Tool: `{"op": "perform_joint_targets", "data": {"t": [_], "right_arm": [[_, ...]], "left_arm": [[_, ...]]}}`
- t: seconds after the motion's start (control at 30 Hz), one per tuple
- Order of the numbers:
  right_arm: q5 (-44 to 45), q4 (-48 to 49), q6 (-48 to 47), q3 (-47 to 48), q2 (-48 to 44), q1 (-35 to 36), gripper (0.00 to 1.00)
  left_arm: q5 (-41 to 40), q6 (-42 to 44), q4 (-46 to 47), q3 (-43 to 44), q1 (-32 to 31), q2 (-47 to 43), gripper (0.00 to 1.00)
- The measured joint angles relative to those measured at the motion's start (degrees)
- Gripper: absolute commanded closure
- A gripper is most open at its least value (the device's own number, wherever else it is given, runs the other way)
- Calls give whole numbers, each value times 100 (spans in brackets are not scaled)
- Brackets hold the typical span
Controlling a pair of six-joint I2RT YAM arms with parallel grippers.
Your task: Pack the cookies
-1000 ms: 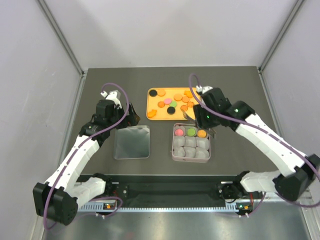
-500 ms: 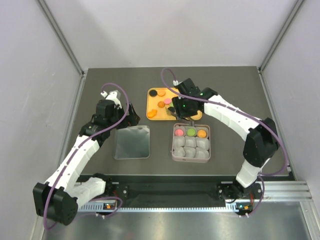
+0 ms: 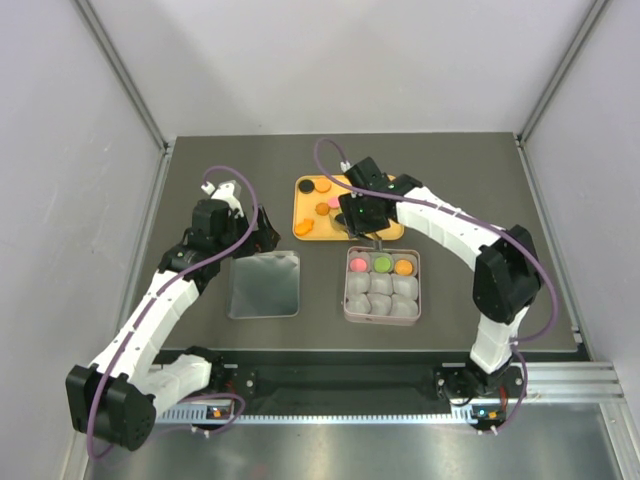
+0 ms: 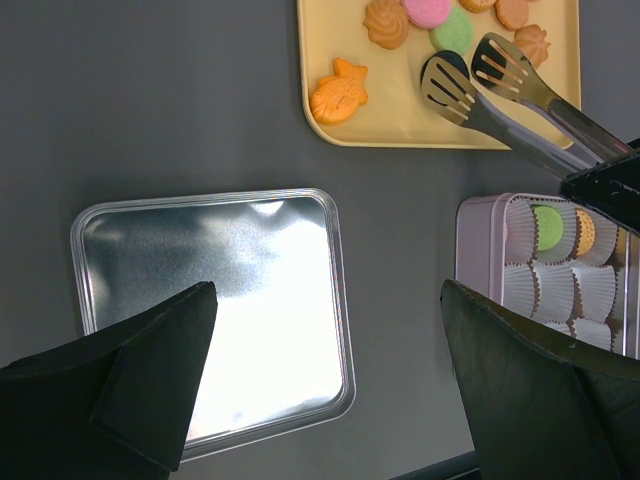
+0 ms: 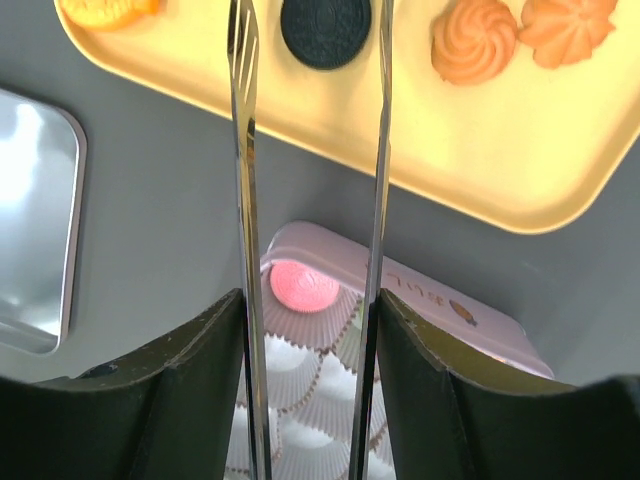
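Now tongs [image 5: 243,150] are being gripped by the right tool [image 5: 310,320] over a black cookie [image 5: 325,30] (the left tool [image 4: 327,300] is open).

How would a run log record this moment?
right gripper: tongs open at black cookie | left gripper: open above lid | tin: three filled

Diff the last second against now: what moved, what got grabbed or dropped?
The right gripper, jaws shut on the metal tongs, swung left from the pink square tin's right rear corner to the orange tray; the open tongs now straddle a black round cookie. Nothing grabbed or dropped. Left gripper, silver lid and the tin's three cookies unchanged.
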Motion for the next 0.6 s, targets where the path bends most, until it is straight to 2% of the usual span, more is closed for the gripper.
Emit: {"op": "perform_joint_targets", "data": {"t": [0.33,0.47,0.6], "right_arm": [[87,94,11,87,240,0,48],[98,96,15,87,240,-7,59],[92,94,37,87,240,-20,64]], "left_arm": [[0,0,-2,0,0,0,2],[0,0,0,0,0,0,2],[0,0,0,0,0,0,2]]}}
